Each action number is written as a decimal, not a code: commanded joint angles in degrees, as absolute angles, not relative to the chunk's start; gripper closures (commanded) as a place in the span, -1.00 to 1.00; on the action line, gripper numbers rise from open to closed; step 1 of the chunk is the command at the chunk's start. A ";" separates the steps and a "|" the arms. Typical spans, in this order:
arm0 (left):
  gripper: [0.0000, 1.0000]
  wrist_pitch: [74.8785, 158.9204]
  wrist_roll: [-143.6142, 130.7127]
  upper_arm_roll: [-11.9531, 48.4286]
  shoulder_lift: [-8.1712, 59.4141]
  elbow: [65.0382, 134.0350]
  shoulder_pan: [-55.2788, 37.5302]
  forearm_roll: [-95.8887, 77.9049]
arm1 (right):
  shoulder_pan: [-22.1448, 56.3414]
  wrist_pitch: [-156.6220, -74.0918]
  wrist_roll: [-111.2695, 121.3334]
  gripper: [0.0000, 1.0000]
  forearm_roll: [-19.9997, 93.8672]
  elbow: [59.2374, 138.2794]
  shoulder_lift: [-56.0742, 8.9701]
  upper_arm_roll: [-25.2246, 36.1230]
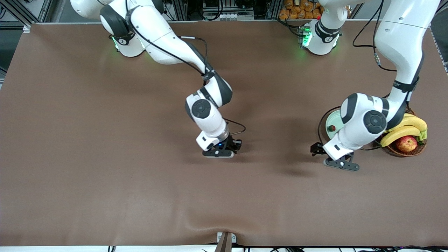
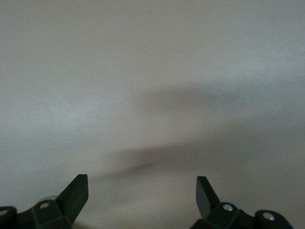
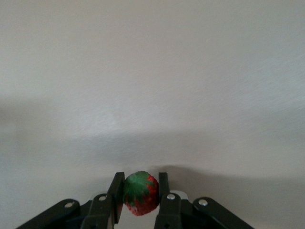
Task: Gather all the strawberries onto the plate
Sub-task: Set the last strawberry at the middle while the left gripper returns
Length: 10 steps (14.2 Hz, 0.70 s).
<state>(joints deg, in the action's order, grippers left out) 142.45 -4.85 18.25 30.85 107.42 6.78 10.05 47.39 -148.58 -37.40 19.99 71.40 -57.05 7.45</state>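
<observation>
One plump, seeded strawberry point(image 3: 140, 193), gripper-pinched

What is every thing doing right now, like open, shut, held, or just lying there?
Right gripper: shut on a strawberry.
Held strawberry: pinched between the fingers, over the table.
Left gripper: open, holding nothing, over the table beside the plate.
Plate: on the table, mostly hidden by the left arm.
Strawberry in plate: lying loose.
Basket: holding bananas and an apple.
</observation>
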 commanded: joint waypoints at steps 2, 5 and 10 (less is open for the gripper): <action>-1.00 142.21 -10.18 18.19 32.43 105.04 3.00 10.81 | 49.74 -150.56 -41.49 0.07 20.83 67.76 -60.56 8.00; -1.00 142.29 -13.35 18.11 32.69 104.07 0.01 10.81 | 49.92 -150.47 -41.57 -1.00 20.74 68.11 -60.12 8.09; -1.00 142.21 -15.38 18.19 33.83 100.90 -3.68 10.64 | 46.68 -145.92 -40.34 -1.00 20.21 70.48 -54.07 8.44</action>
